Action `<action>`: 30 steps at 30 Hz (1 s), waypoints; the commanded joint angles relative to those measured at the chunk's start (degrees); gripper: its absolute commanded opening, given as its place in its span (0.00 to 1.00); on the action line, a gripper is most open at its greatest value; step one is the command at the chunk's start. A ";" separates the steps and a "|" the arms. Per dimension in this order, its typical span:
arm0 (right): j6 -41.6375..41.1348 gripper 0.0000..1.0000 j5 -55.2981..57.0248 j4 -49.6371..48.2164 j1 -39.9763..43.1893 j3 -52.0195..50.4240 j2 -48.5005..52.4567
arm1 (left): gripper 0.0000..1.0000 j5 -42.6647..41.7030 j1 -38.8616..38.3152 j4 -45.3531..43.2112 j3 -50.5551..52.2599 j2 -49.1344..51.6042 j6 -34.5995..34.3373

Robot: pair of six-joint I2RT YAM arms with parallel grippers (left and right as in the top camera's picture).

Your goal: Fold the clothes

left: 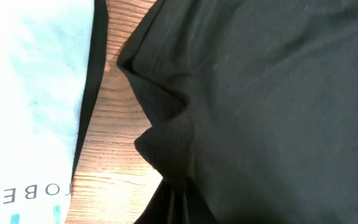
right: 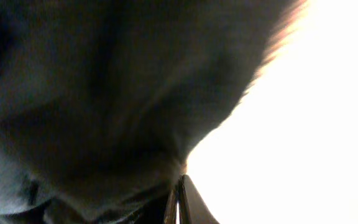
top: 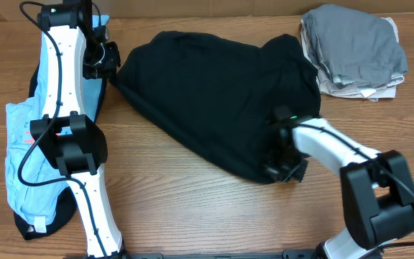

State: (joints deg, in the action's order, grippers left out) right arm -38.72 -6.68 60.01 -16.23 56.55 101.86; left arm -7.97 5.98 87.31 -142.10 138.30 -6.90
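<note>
With my left gripper (top: pixel 112 70) clamped on the left corner of the black T-shirt (top: pixel 214 93) and my right gripper (top: pixel 277 170) clamped on its near edge, mid-table (top: pixel 192 216), I hold the left one raised and the right one close to the table.

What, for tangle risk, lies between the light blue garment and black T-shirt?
A dark cloth edge by the light blue garment, then bare table to the black T-shirt; left wrist view.

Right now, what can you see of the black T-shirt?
The black T-shirt is plain, soft, matte fabric, lying spread out mostly flat mid-table, not yet folded. The left gripper pinches its left edge into a bunched point; the right gripper is shut on its lower right edge. It rests on the wooden table.
</note>
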 commanded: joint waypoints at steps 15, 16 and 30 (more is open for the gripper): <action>27.89 0.05 -8.85 10.10 11.80 20.46 -5.20 | 0.04 -0.63 -0.50 4.13 -0.09 -1.81 1.14; 28.50 0.07 -8.83 10.12 10.88 21.99 -5.46 | 0.04 -0.63 -0.50 4.15 -0.09 -1.81 1.14; 23.74 0.17 -5.66 1.49 1.18 22.56 -2.71 | 0.04 -0.63 -0.50 3.23 -0.09 -1.81 1.14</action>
State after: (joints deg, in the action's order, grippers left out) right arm -12.88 -13.04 63.92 -14.22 80.44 98.45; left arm -8.38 5.61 91.07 -142.10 138.30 -6.90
